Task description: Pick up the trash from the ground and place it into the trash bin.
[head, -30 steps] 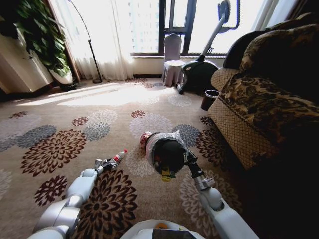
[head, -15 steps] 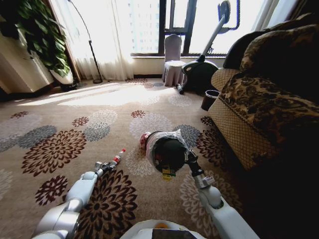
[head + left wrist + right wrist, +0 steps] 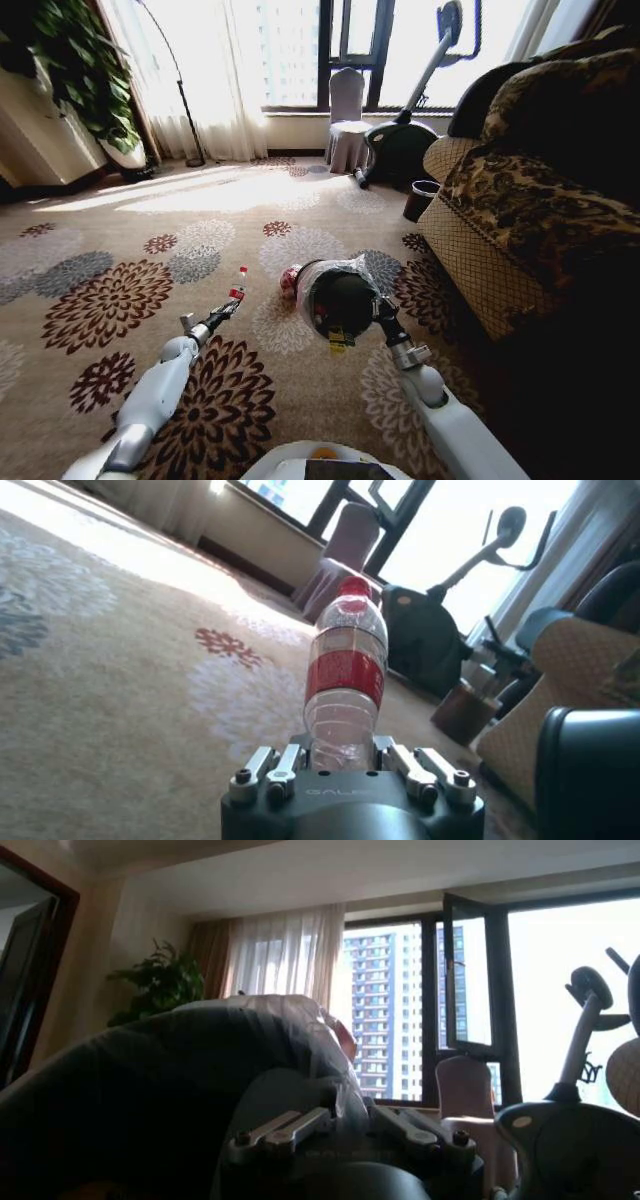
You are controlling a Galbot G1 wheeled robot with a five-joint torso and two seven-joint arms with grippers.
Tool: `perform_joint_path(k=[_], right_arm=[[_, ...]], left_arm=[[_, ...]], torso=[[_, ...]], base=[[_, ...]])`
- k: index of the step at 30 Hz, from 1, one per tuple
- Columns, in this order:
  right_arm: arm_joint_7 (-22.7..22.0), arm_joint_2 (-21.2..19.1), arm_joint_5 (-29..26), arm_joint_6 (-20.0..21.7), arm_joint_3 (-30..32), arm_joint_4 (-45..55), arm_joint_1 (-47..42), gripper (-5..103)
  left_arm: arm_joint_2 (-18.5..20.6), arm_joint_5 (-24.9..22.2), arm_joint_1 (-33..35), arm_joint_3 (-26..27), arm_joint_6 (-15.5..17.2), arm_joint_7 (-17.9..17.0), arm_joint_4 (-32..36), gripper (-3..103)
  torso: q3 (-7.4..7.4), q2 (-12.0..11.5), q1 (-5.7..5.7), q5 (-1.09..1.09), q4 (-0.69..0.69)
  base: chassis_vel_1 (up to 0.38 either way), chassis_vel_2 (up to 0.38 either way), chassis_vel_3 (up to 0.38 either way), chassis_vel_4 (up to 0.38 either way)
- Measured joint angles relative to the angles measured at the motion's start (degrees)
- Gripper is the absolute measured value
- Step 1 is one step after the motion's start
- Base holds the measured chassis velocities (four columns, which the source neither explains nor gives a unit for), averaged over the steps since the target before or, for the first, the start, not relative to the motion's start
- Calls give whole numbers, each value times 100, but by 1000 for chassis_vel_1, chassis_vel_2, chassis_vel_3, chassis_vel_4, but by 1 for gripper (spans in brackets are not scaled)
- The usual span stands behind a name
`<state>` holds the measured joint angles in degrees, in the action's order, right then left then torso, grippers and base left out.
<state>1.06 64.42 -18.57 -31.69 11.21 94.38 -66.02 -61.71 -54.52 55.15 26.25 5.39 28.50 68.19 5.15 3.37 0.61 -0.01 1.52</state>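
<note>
Our left hand (image 3: 228,308) pinches the red-capped bottle (image 3: 238,285) above the carpet, left of the trash bin (image 3: 340,300). Our right hand (image 3: 340,1129) clamps the bin's rim (liner included). We should carry the bottle level, releasing over the opening.

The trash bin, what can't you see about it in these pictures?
- Head view: the trash bin tips its dark mouth toward the camera; what lies inside is too dark to make out.
- Right wrist view: the bin's wall and liner sit right against the lens, hiding the right gripper's hold.
- Left wrist view: the frame edge cuts the bin off beside the bottle.
</note>
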Motion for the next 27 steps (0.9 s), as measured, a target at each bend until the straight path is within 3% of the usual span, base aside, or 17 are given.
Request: perform_joint_path(k=[2,3,4,7,8,10,12,16,21,27], right_arm=[[0,1,-52,12,71,-122,132,0],[0,1,-52,12,71,-122,132,0],[-1,5,-58,13,67,-254,283,0],[-5,90,-76,16,-124,-794,842,0],[-5,90,-76,16,-124,-794,842,0],[1,206,-63,-13,-217,-1116,1165,0],[-3,364,-58,-46,-284,-1476,1588,0],[-2,577,-18,-59,-412,-1774,2035,0],[-2,689,63,-78,-498,-1841,2222,0],[-1,670,133,-114,-560,-1780,2200,0]], left_arm=[[-6,-1267,384,-187,230,-413,1152,34],[-6,-1267,384,-187,230,-413,1152,34],[-15,-1954,728,-221,339,-691,1877,34],[-146,-3247,1818,-142,504,-1281,3833,34],[-146,-3247,1818,-142,504,-1281,3833,34],[-212,-3687,2269,-110,530,-1520,4629,33],[-233,-3974,2618,-145,558,-1717,5322,33],[-376,-4387,2876,-295,598,-2062,6104,33],[-610,-4459,3050,-726,632,-2343,6431,33],[-559,-4184,2834,-1637,639,-2467,5919,33]], torso=[[-1,1,0,3,-10],[-1,1,0,3,-10],[-1,1,0,1,-12],[-1,1,0,1,-3],[-1,1,0,1,-3],[-1,0,-1,10,0],[-2,0,-1,0,0],[-1,0,-1,3,-4],[-1,1,-1,2,-2],[0,0,-1,2,-6]], base=[[0,0,0,0],[0,0,0,0],[0,0,0,0],[0,0,0,0],[0,0,0,0],[0,0,0,0],[0,0,0,0],[0,0,0,0],[0,0,0,0],[0,0,0,0]])
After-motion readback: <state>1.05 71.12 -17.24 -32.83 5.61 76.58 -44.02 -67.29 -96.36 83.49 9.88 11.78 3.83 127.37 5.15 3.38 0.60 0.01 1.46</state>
